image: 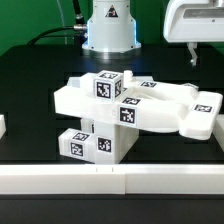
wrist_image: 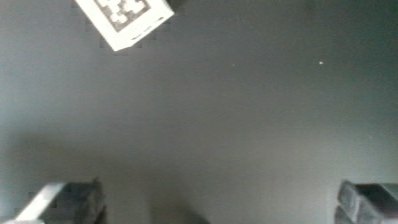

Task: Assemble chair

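**Chair parts piled on the table, gripper up and empty**

Black table (image: 30, 100) is carrying the chair (image: 135, 108), a blocky white pile of tagged parts sitting mid-table, with a tagged cube (image: 108, 86) on top and a block (image: 95, 143) at its front. Gripper (image: 196, 30) is hanging high at the exterior view's right, well apart from the pile. Its fingers (wrist_image: 68, 203) are standing wide with nothing between them, over bare table; a tagged white corner (wrist_image: 125, 20) is showing at the wrist view's edge.
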